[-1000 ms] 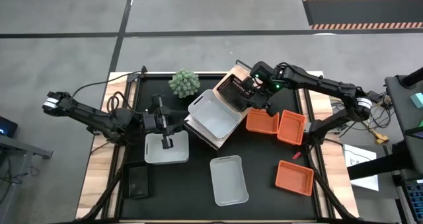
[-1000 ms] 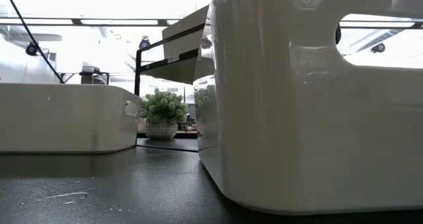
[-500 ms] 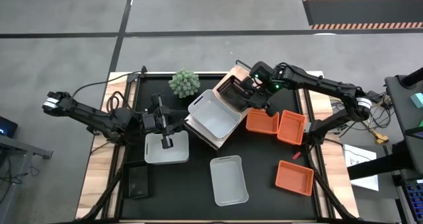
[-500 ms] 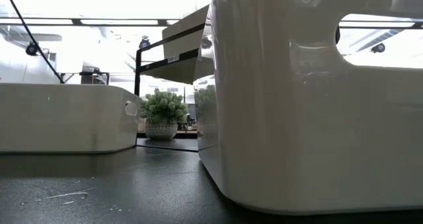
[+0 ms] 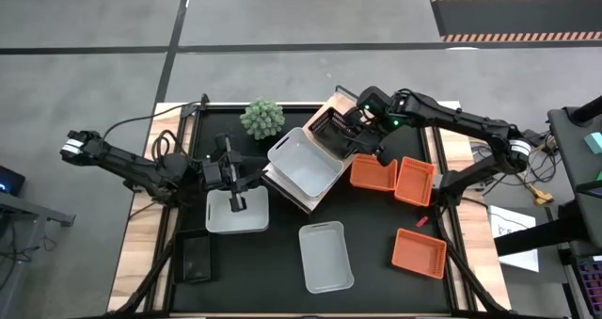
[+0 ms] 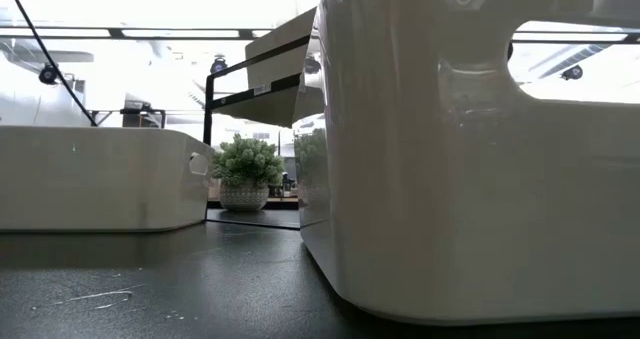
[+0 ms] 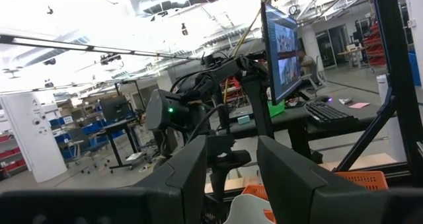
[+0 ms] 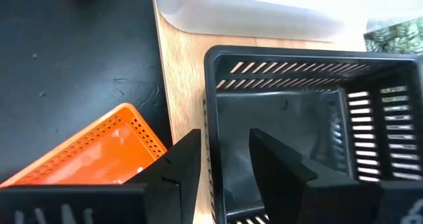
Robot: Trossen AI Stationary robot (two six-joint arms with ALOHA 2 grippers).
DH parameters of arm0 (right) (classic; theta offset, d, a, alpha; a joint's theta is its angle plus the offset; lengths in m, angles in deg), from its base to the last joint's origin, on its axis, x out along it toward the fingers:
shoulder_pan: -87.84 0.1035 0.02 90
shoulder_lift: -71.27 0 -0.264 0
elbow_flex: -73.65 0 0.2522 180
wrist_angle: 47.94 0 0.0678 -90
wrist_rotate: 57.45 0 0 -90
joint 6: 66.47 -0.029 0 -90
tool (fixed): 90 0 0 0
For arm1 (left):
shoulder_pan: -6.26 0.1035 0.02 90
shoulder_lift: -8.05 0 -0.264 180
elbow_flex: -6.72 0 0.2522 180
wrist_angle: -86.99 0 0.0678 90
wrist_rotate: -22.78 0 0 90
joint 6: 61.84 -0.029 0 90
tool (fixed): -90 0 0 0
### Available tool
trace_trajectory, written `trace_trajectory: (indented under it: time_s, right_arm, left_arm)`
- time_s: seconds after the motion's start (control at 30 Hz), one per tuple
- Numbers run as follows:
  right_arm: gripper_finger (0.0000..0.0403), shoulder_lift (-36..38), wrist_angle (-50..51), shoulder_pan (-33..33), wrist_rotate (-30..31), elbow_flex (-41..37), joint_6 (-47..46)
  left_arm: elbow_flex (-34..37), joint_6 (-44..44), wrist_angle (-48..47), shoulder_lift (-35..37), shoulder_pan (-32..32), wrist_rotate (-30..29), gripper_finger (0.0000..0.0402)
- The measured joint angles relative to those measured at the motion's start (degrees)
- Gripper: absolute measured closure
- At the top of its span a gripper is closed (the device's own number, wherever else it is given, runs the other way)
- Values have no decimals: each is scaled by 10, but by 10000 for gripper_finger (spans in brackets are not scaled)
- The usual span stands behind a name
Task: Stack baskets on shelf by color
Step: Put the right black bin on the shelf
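While my right gripper [image 5: 362, 135] stands open around the black basket's wall, here is the layout.

right gripper: one finger [image 8: 281, 168] inside the basket, one finger [image 8: 175, 168] outside, the near wall loose between them
black basket: slatted sides, sitting on the shelf [image 5: 324, 112] right at my right fingertips, slightly skewed to the board's edges
shelf: light-wood board under the black basket, seen in the right wrist view as bare wood beside my outer finger; angled across the black tabletop [image 5: 372, 239]
white basket on shelf [image 5: 303, 164]: on the same board, just beyond the black basket from my right gripper, touching or almost touching it, cannot tell which
left gripper [image 5: 237, 201]: in the air above a second white basket [image 5: 235, 215] that lies on the tabletop; fingers [image 7: 192, 174] spread with a gap between them, nothing gripped that I can see
third white basket [image 5: 325, 255]: on the tabletop, well apart from both grippers, toward the front edge
orange baskets near right gripper: one [image 5: 372, 174] just beside my right gripper, another [image 5: 415, 182] touching it on the far side
third orange basket [image 5: 418, 251]: alone on the tabletop, well apart from my right gripper
green plant [image 5: 261, 118]: between my two arms, just beside the shelf's end
low view: filled by white basket walls, plant in the gap, grippers not visible
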Motion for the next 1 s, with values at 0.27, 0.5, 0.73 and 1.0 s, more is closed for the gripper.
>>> trace_trajectory:
  time_s: [0.27,0.5,0.73,1.0]
  right_arm:
    - [275,35,2,4,0,0,-5]
    - [292,60,2,41,-1,0,-45]
    - [351,64,48,73,-1,0,-86]
    - [392,39,79,75,88,-1,-108]
  left_arm:
    - [0,0,0,0,0,0,281]
    - [0,0,1,0,0,0,281]
    - [0,0,1,0,0,0,281]
    - [0,0,1,0,0,0,281]
